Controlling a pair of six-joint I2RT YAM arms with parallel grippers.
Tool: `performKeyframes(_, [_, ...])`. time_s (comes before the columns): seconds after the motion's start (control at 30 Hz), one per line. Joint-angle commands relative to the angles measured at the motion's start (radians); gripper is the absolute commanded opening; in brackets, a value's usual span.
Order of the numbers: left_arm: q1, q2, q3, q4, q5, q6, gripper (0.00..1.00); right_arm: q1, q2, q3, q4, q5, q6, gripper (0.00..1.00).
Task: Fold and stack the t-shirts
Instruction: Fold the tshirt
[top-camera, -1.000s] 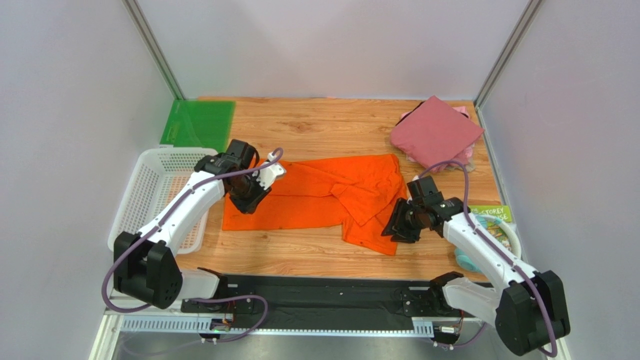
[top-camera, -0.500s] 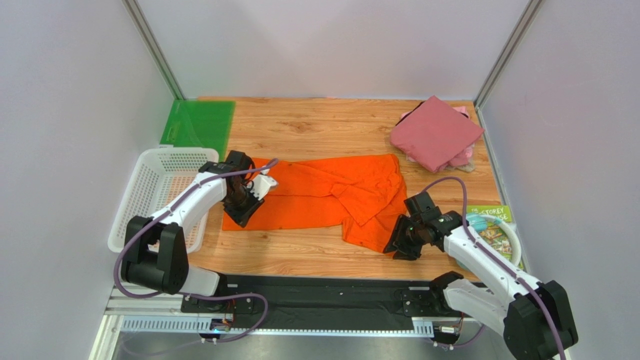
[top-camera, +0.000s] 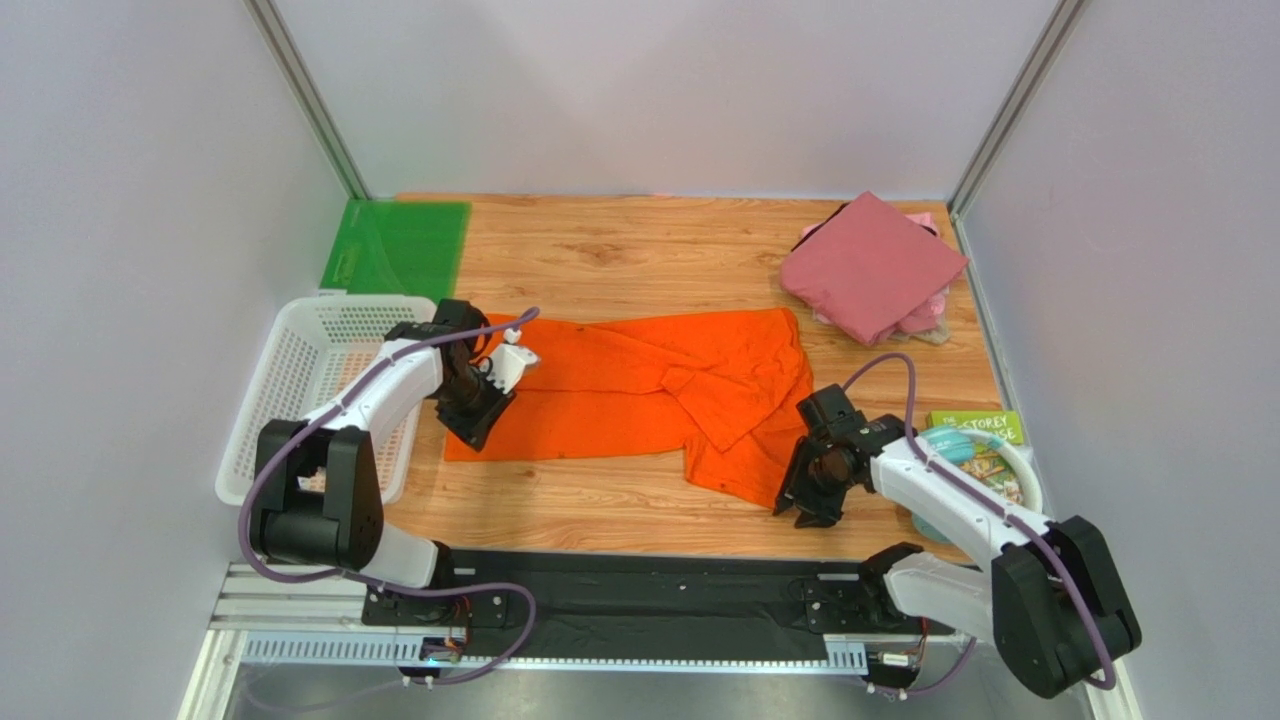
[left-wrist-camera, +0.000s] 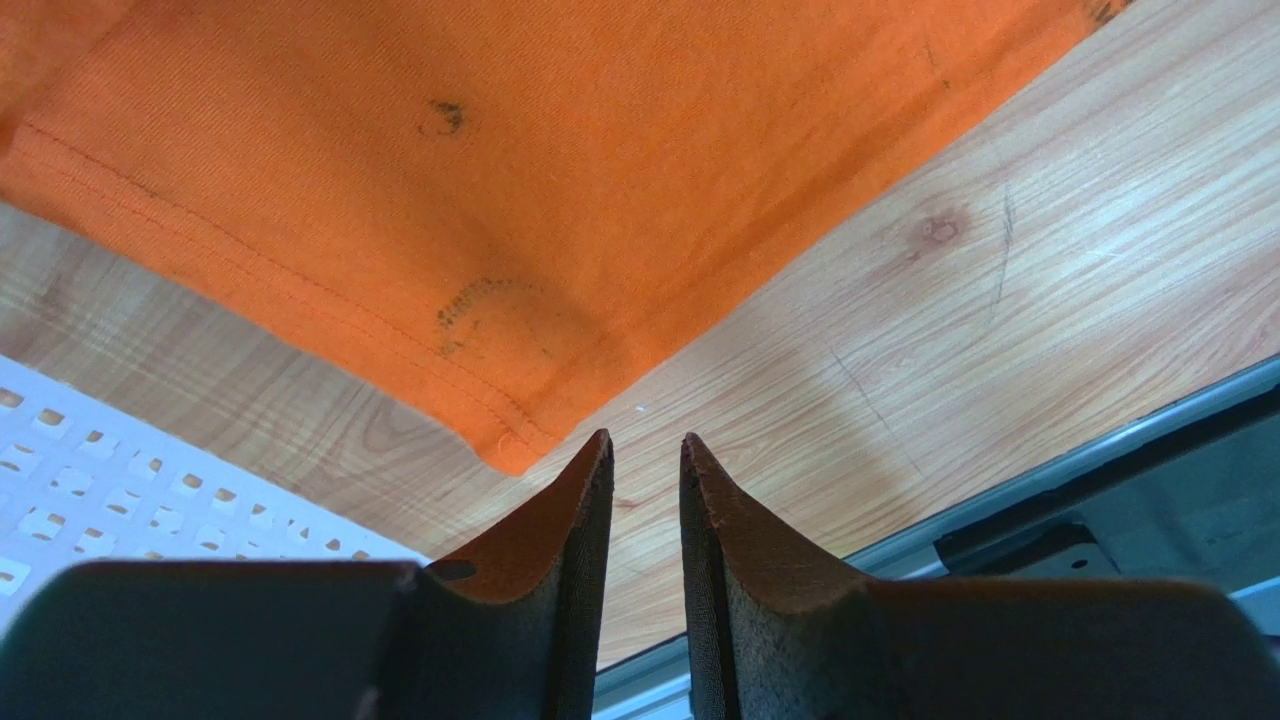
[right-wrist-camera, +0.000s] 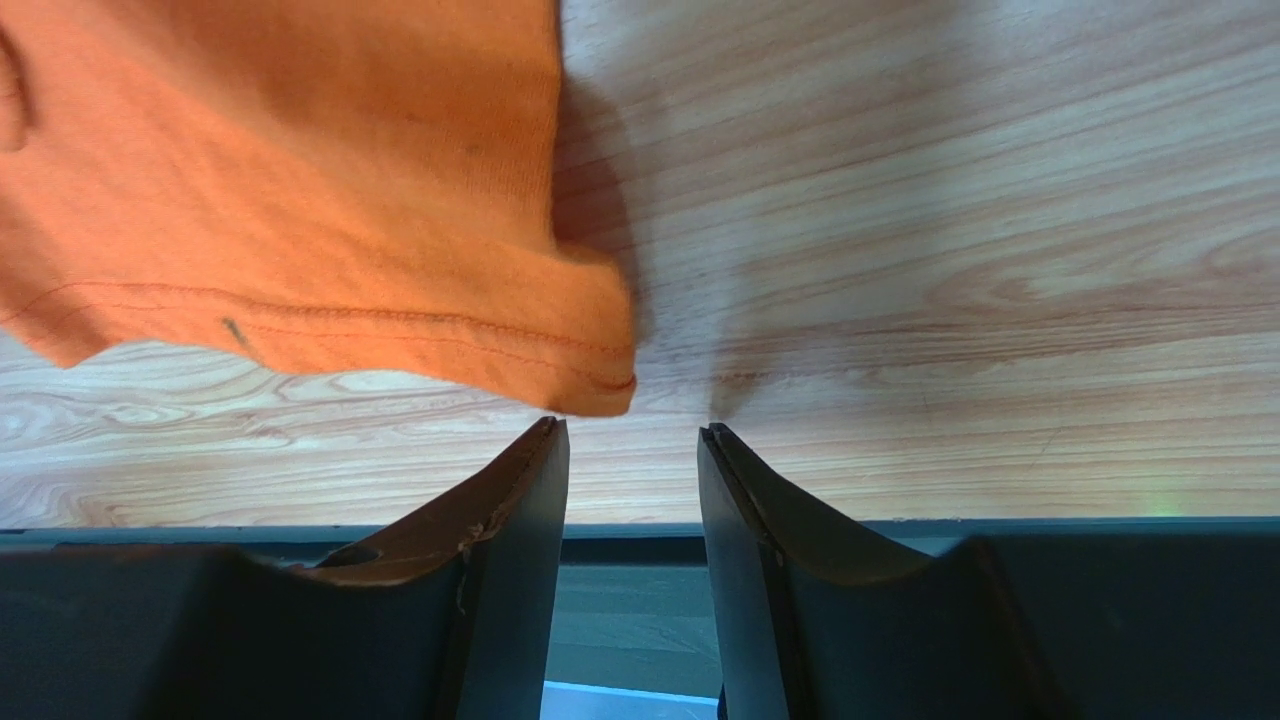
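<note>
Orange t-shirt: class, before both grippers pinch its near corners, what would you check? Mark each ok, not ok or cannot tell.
1. Left gripper empty, jaws slightly apart: ok.
2. Right gripper empty, jaws apart: ok.
3. Orange t-shirt corner just ahead of Left gripper: ok.
4. Its other near corner just ahead of Right gripper: ok.
5. Shirt flat: not ok, its right side lies folded over.
6. Maroon t-shirt stack away from both arms: ok.
</note>
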Motion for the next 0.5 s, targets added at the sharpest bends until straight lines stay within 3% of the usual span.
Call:
performKeyframes(0.0, [0.016, 0.014, 0.005, 0.016, 0.028, 0.029, 0.30, 0.005, 0.034, 0.045, 0.048, 0.034, -0.016, 0.43])
performKeyframes(0.47, [0.032, 0.007, -0.012, 0.011, 0.025, 0.047, 0.33, 0.002, 0.099, 0.113, 0.068, 0.060, -0.044, 0.41])
